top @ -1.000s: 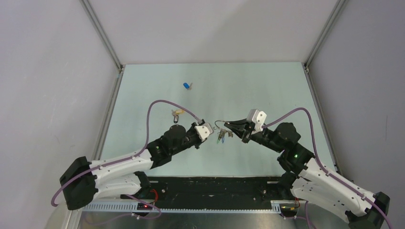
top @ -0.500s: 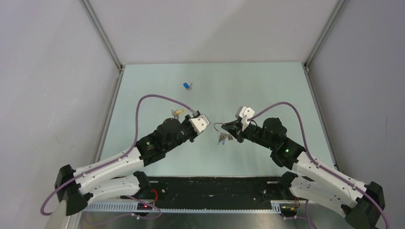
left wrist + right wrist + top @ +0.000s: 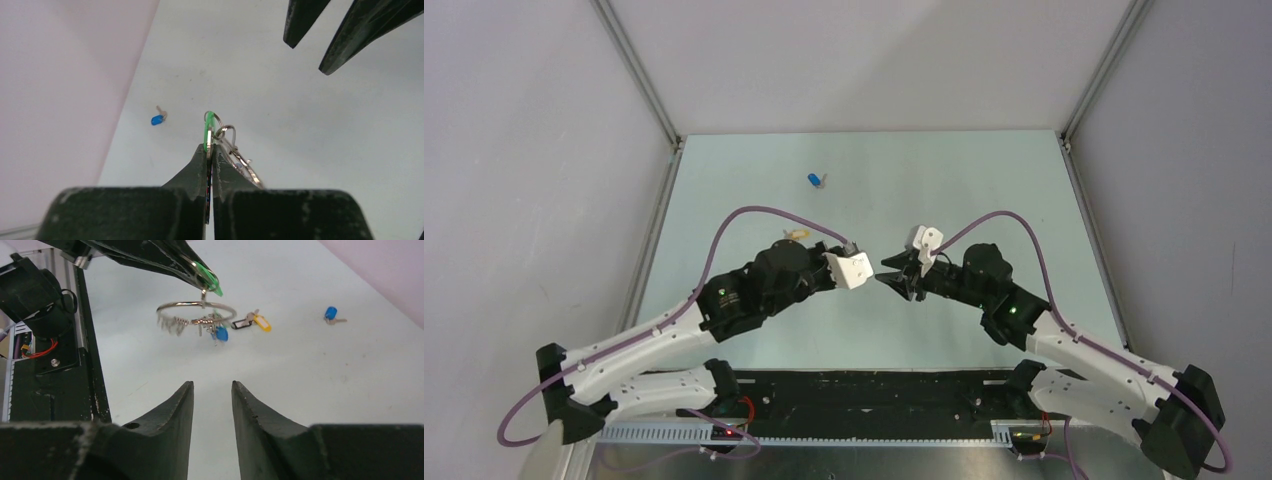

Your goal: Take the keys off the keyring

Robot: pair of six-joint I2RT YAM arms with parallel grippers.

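I'm looking at a pale mint-green table top [image 3: 984, 190] boxed in by plain matte grey panels, a left wall [image 3: 524, 150], a back wall [image 3: 864, 60] and a right wall [image 3: 1194, 150], with silver metal frame posts [image 3: 637, 70] slanting up from the two far corners. Along the near edge I see a black base strip [image 3: 874, 390] and, below it, a grey slotted cable duct [image 3: 854, 433]. Light is even and soft with only faint shadows; in both wrist views the wall reads pinkish and the table top near white.
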